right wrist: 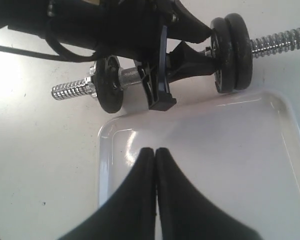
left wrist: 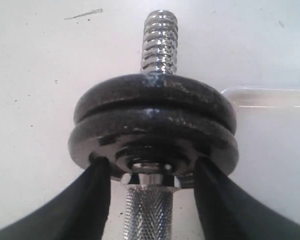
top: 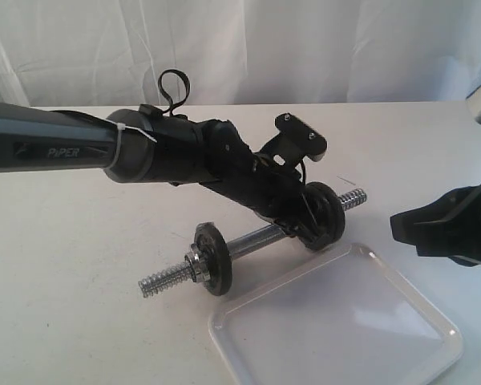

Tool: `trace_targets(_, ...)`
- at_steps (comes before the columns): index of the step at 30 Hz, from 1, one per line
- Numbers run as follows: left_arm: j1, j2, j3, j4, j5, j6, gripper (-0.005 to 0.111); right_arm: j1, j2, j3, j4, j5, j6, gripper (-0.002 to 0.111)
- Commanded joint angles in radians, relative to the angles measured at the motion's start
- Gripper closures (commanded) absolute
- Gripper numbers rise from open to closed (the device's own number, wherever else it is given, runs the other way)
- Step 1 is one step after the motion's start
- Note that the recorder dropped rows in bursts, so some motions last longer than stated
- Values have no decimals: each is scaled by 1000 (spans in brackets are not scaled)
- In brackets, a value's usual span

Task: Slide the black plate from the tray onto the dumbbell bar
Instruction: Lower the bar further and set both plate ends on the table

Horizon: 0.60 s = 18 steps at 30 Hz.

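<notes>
White curtain [top: 305, 48] hangs behind a pale bench [top: 64, 265], and across that bench from the left reaches the left arm [top: 64, 144], a grey and black tube angled down toward the middle. Nearest the camera in the exterior view lies the tray [top: 345, 321], glossy and white, set at a slant just beside the dumbbell bar [top: 252, 239]. The bar rests on the bench behind the tray, its threaded ends sticking out on both sides. The right gripper [right wrist: 155, 150] hangs above the tray with its fingers pressed together and nothing between them. The left gripper [left wrist: 150, 162] straddles the knurled middle of the bar with its jaws spread clear of the rod, its fingertips [left wrist: 97, 175] against the inner face of a second black disc [left wrist: 155, 132]. The black plate [left wrist: 155, 92] is on the bar's right end, face to face with that second disc on its outer side, with bare thread showing beyond it. A third black disc [top: 214, 258] sits near the bar's left end with a silver collar [top: 194, 266] against its outer side.
</notes>
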Motion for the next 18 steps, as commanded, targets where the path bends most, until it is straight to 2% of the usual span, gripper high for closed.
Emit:
trace_targets(1,-8,-10,-2,-17,16,-13,51,-9,-5,4,1,3,1,108)
trace_targets(9,-3,-10,-2,-12,2,-7,54,-9,-5,4,1,8,1,108)
trace_targets(18,-3,-41,-2,-5,49,-4,54,-9,-5,4,1,8,1,108)
